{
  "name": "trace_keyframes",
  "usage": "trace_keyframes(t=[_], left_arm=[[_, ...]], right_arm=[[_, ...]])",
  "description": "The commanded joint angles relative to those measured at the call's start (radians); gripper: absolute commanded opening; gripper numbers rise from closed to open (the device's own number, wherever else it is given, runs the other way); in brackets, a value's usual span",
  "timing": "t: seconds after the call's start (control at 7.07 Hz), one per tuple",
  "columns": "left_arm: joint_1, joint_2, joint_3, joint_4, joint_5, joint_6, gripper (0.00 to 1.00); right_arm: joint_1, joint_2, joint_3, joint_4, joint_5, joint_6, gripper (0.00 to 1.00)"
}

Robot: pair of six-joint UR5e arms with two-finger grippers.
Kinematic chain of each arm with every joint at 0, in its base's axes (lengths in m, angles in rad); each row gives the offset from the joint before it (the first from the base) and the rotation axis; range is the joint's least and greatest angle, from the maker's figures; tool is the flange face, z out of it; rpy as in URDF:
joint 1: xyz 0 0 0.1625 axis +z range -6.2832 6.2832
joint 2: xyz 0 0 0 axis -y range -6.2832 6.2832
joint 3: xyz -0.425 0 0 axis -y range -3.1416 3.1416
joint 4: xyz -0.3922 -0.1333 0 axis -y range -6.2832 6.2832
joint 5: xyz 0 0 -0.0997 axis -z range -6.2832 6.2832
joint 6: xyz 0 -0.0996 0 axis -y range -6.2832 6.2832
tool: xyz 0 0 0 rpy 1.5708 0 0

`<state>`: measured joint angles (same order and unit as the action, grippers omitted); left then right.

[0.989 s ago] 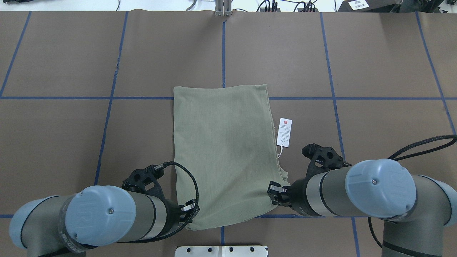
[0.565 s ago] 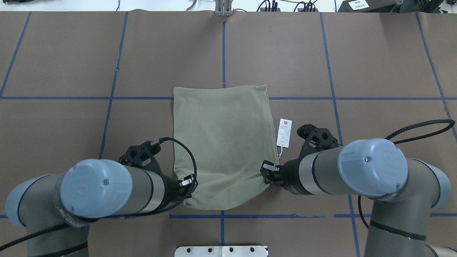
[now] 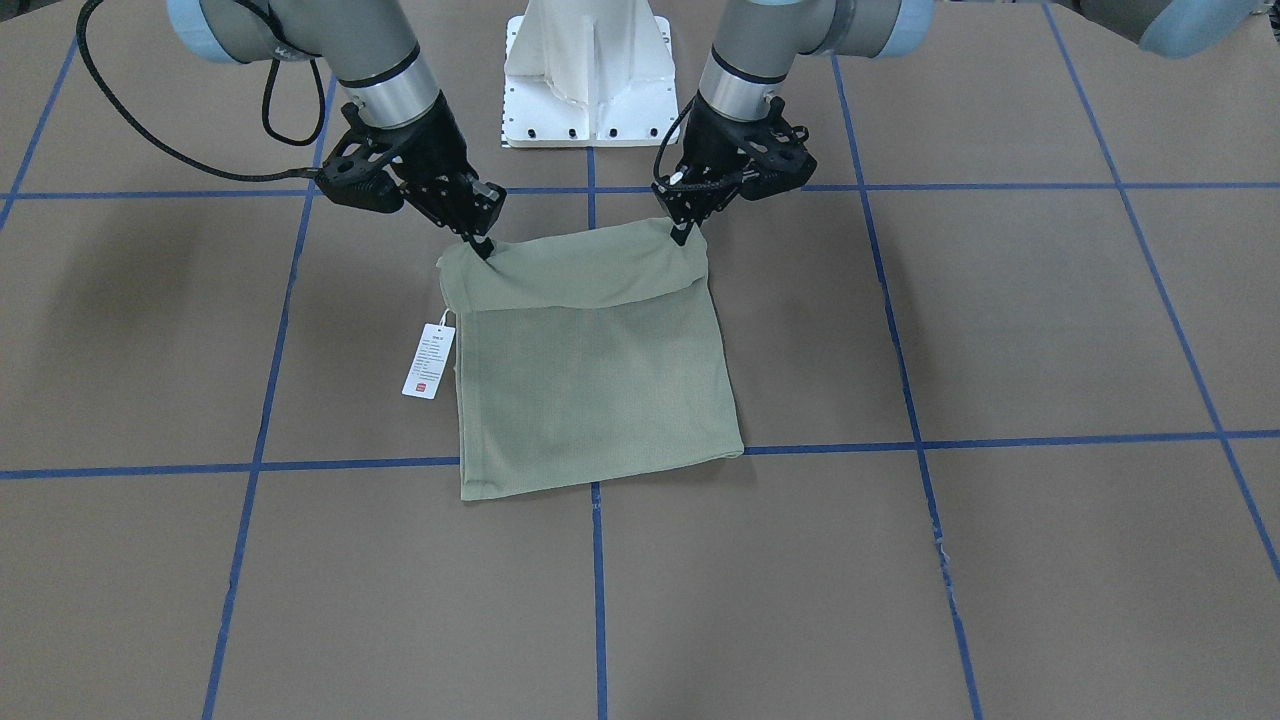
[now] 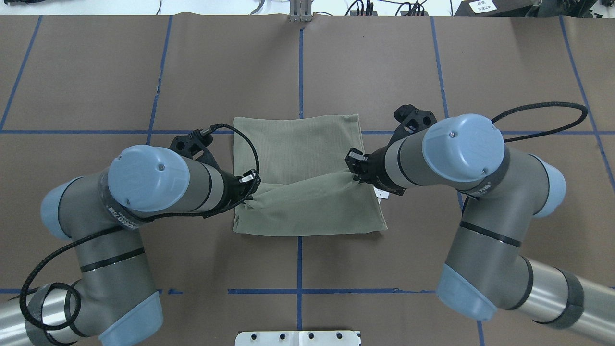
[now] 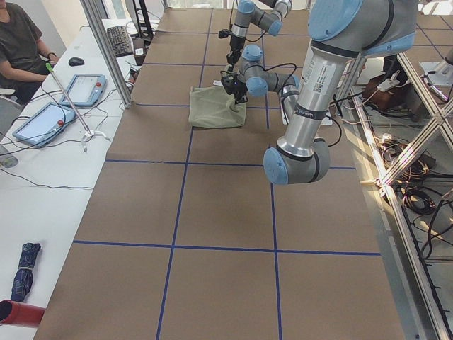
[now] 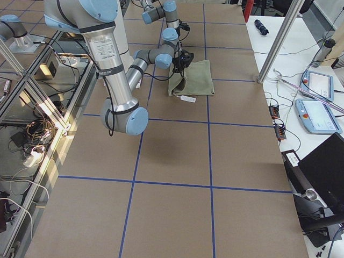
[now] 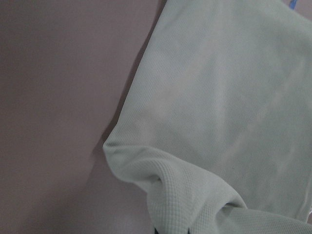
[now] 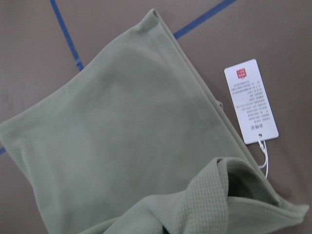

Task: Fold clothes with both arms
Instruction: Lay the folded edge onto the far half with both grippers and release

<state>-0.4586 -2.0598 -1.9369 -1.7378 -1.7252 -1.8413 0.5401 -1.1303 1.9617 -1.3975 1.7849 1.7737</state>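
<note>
Front view: the hang tag [image 3: 428, 360] bears a red mark and print too small to read. It lies on the table [image 3: 1000, 330] just beside the shirt [image 3: 600, 400]. The right tool [image 3: 483, 245] and left tool [image 3: 683, 234] are each clamped on a corner of the shirt's lifted robot-side edge.

Overhead: that edge sags between them, above the flat half.

Right wrist view: the tag's print is illegible.
</note>
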Motion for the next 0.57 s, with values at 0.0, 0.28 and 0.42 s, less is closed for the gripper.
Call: trace_keyframes(t=[0.0,0.28,0.42], left_arm=[[-0.05,-0.058,0.108,-0.046,0.001,0.011,0.0],[-0.098,-0.08,0.209,-0.124,0.001,0.017,0.0],[-0.121,-0.103,0.267,-0.141,0.001,0.017,0.0]], right_arm=[[0.053,0.094,-0.136,0.0,0.005,-0.002,0.0],[0.09,0.135,-0.243,0.065,0.034,0.0,0.0],[0.103,0.147,-0.317,0.145,0.042,0.001,0.0]])
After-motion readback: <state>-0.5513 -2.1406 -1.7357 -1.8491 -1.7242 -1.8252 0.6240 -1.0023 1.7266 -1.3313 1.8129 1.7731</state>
